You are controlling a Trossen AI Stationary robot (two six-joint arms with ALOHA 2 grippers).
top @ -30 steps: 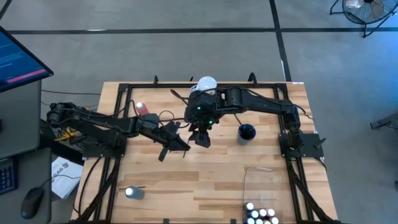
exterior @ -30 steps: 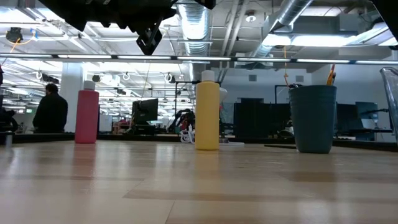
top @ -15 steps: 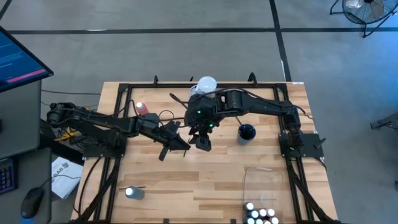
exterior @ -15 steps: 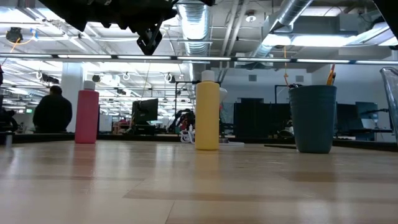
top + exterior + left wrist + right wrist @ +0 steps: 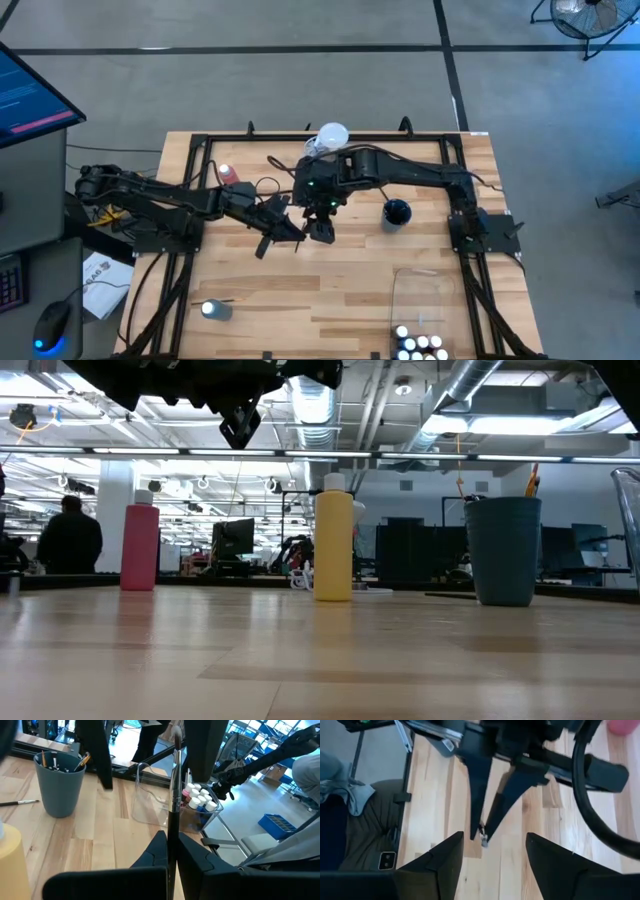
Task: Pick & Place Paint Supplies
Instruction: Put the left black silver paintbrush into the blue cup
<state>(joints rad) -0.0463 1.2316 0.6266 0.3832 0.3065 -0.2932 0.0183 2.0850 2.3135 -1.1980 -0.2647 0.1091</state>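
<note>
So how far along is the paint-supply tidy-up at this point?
Done: small white-capped bottles sit in the clear bin, and some brushes stand in the grey cup. In hand: the left gripper is shut on a paintbrush mid-table, with the right gripper close by, jaws open. Remaining: the pink bottle, the yellow bottle and a loose brush on the table.

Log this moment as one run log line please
left gripper: shut on paintbrush | right gripper: jaws open above it, mid-table | stage: handover pending | cup: holds brushes
</note>
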